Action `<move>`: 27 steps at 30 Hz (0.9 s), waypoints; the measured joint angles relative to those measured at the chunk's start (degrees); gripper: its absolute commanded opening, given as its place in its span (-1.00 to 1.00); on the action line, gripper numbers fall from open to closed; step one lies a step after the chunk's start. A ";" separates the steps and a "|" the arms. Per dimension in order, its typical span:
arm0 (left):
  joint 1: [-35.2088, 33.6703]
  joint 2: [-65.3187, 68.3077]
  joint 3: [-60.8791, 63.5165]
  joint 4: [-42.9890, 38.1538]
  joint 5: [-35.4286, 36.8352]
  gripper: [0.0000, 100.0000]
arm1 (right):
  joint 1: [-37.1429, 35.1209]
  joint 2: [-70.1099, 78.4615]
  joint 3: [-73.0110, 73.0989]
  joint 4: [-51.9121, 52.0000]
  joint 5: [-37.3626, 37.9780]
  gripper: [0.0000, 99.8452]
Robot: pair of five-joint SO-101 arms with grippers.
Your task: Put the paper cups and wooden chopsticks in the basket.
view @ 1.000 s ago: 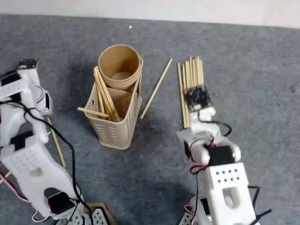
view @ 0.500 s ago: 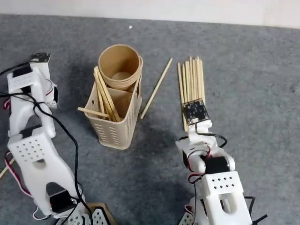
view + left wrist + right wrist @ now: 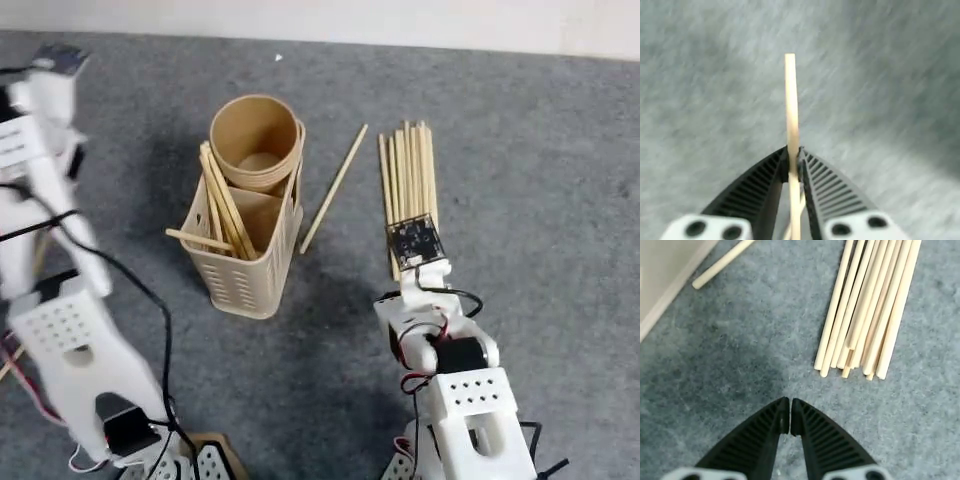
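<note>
A cream slotted basket (image 3: 243, 283) stands mid-carpet. Stacked paper cups (image 3: 256, 146) sit in its far half, and several wooden chopsticks (image 3: 222, 208) lean in its near half. My left gripper (image 3: 792, 155) is shut on a single chopstick (image 3: 791, 100), held above the grey carpet; that arm (image 3: 40, 110) is up at the far left. A bundle of chopsticks (image 3: 407, 178) (image 3: 870, 305) lies right of the basket. My right gripper (image 3: 790, 416) is shut and empty, just short of the bundle's near ends. One loose chopstick (image 3: 334, 187) (image 3: 722, 262) lies between basket and bundle.
Grey carpet covers the whole work area, with a pale wall strip along the far edge. The basket's wall (image 3: 662, 275) is some way left of my right gripper. Another chopstick end (image 3: 9, 363) pokes out at the left edge by the left arm's base.
The left arm has risen and swung toward the far left corner with its chopstick. The right arm has drawn back a little from the bundle toward its base.
</note>
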 measured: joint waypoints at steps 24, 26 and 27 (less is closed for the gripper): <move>-17.93 -32.70 90.20 -60.57 -30.42 -0.79 | 0.00 0.00 0.00 0.00 0.00 -0.95; -18.29 -32.70 90.64 -61.89 -30.42 -0.79 | 0.00 0.00 0.00 0.00 0.00 -0.95; -18.64 -32.70 90.73 -62.86 -30.42 -0.79 | 0.00 0.00 0.00 0.00 0.00 -0.95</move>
